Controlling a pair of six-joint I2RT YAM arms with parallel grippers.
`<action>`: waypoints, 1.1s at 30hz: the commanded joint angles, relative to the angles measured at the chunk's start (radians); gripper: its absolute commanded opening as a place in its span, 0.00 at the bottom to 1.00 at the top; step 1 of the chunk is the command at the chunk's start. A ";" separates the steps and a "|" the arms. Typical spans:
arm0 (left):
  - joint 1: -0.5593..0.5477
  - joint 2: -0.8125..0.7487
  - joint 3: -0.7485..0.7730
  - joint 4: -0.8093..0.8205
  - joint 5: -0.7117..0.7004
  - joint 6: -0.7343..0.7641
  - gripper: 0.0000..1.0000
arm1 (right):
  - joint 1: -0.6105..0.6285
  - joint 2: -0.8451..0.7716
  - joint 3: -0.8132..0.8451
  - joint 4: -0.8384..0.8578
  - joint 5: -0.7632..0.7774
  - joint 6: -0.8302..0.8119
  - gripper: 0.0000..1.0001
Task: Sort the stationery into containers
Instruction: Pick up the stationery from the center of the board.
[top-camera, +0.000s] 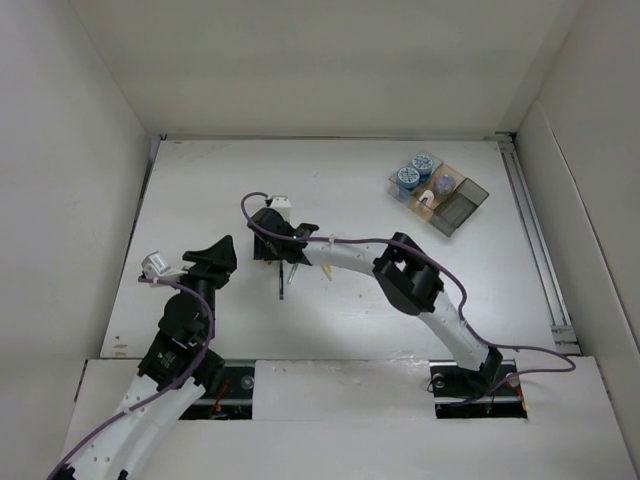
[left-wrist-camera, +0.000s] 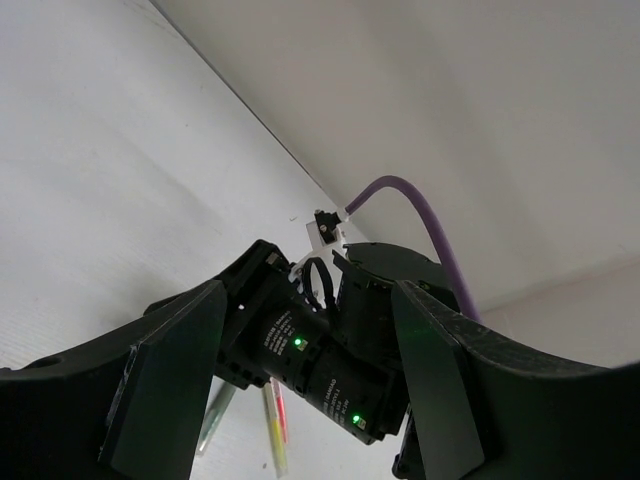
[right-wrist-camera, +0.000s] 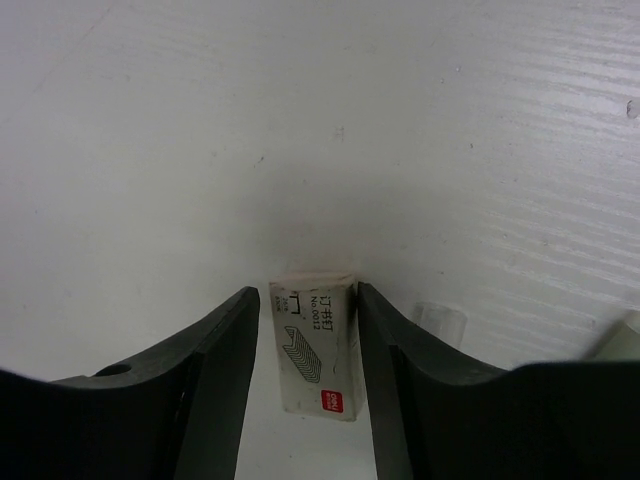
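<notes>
The small white box (right-wrist-camera: 315, 345) between the right fingers (right-wrist-camera: 215, 390) reads "订书钉" and "No.0012" above a staple drawing. Its red logo is unreadable, as is the lettering on the black motor housing (left-wrist-camera: 310, 365).

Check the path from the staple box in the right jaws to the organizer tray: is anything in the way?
Nothing visible does. The staple box sits between the right gripper's jaws, and the table from there to the organizer tray shows bare in the top view.
</notes>
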 joint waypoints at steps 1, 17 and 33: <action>-0.002 -0.022 0.001 0.006 -0.009 -0.007 0.64 | 0.011 0.018 0.016 -0.004 0.016 0.022 0.50; -0.002 -0.040 0.001 -0.005 -0.018 -0.007 0.64 | 0.029 0.029 -0.032 -0.007 0.052 0.022 0.39; -0.012 -0.050 0.001 -0.011 -0.037 -0.007 0.64 | -0.035 -0.279 -0.124 0.166 -0.052 0.040 0.19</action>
